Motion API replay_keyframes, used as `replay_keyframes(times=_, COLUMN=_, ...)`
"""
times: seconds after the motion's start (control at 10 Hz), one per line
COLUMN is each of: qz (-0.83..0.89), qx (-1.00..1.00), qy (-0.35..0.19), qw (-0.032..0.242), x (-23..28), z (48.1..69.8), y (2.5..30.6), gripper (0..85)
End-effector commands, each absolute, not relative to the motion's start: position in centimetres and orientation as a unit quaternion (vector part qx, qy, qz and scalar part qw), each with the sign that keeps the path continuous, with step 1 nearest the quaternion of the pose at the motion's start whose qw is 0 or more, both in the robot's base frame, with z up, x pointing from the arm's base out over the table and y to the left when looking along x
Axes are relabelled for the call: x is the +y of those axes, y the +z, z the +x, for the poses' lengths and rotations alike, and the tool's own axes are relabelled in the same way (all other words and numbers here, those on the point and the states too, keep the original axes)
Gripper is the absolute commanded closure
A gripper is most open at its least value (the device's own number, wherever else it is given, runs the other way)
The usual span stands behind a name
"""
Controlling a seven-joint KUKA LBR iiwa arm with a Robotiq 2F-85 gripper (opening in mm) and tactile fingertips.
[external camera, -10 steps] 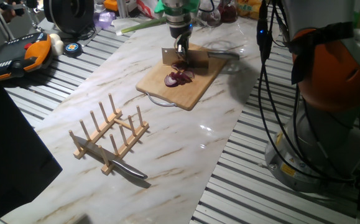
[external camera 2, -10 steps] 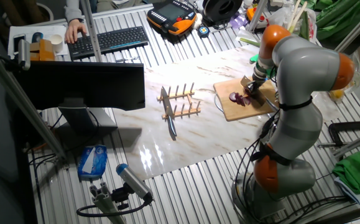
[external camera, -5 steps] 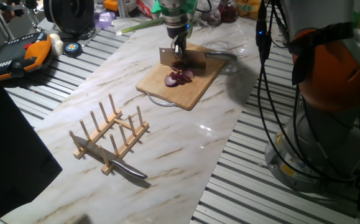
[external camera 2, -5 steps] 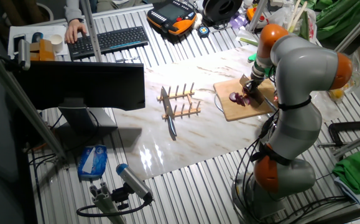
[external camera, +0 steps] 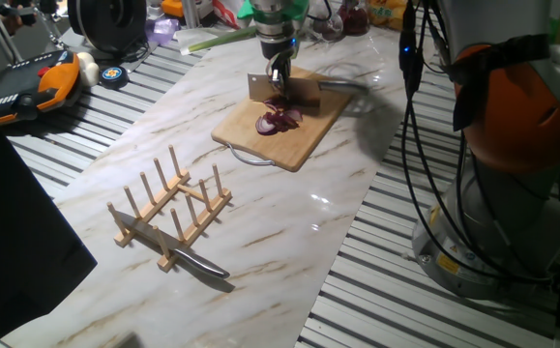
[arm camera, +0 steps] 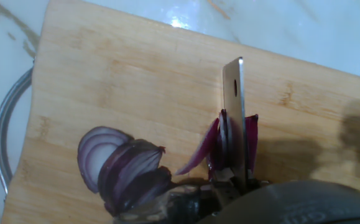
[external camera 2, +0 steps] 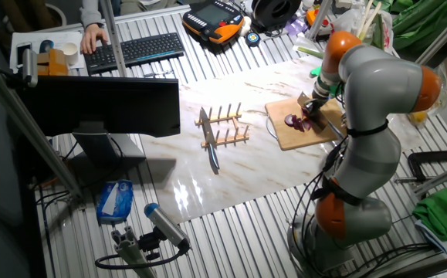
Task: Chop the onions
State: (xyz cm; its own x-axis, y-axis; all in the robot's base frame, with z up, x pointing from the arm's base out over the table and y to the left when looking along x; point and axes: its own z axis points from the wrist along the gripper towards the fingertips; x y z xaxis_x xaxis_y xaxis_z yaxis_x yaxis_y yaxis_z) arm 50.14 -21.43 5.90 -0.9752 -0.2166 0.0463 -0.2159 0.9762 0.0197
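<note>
My gripper (external camera: 280,70) is closed on the top of a cleaver's blade, edge pointing down over the wooden cutting board (external camera: 281,124). In my hand view the blade stands edge-on in a piece of purple onion (arm camera: 229,146), with thin slices on either side of it. A larger cut chunk of onion (arm camera: 120,165) lies on the board just beside it, to the left. Nearer on the marble table (external camera: 260,208), a wooden rack (external camera: 170,205) holds a knife (external camera: 188,256).
</note>
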Motion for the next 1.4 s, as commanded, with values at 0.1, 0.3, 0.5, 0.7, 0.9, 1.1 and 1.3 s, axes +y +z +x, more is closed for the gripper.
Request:
replay_keyframes(times=0.1, qz=0.107, qx=-0.994, qy=-0.004, qw=0.020, x=-21.2, z=50.5, y=6.3, gripper=72.7)
replay_keyframes(times=0.3, qz=0.104, qx=-0.994, qy=-0.006, qw=0.018, x=-21.2, z=50.8, y=6.7, gripper=69.7)
replay_keyframes(times=0.5, qz=0.101, qx=-0.995, qy=-0.007, qw=0.018, x=-21.1, z=50.9, y=6.7, gripper=66.0)
replay_keyframes(times=0.7, qz=0.098, qx=-0.995, qy=-0.005, qw=0.016, x=-20.8, z=51.1, y=6.9, gripper=65.0)
replay_keyframes(times=0.9, qz=0.095, qx=-0.995, qy=0.000, qw=0.016, x=-20.5, z=51.5, y=7.2, gripper=65.0)
replay_keyframes(times=1.1, qz=0.097, qx=-0.995, qy=0.000, qw=0.019, x=-20.5, z=52.1, y=7.4, gripper=65.0)
replay_keyframes(times=1.3, qz=0.099, qx=-0.995, qy=0.001, qw=0.023, x=-20.8, z=52.4, y=7.5, gripper=84.3)
